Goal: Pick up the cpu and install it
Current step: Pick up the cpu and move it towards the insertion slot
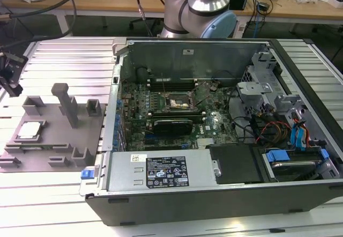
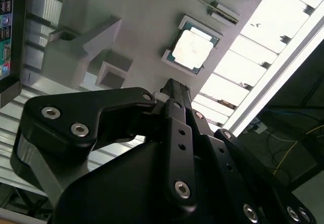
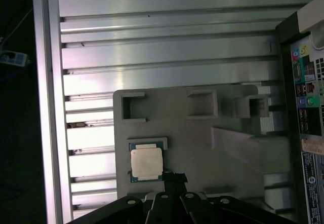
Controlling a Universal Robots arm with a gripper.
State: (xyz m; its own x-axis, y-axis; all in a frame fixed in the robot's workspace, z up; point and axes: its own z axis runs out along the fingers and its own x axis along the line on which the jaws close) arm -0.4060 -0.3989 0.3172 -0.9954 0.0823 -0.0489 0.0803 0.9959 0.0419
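The cpu (image 3: 147, 163), a small thin square chip with a silvery-white metal top, lay flat in a shallow pocket of the grey plastic fixture plate (image 3: 202, 148). The plate sat on the ribbed aluminium desk (image 3: 152, 41), beside the open black computer case (image 1: 214, 130). The black end effector (image 3: 174, 177) hung above the plate near the cpu, closed and holding nothing.

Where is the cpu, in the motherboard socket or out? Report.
Out: the silvery square cpu lies flat in its recess on the grey plastic fixture.
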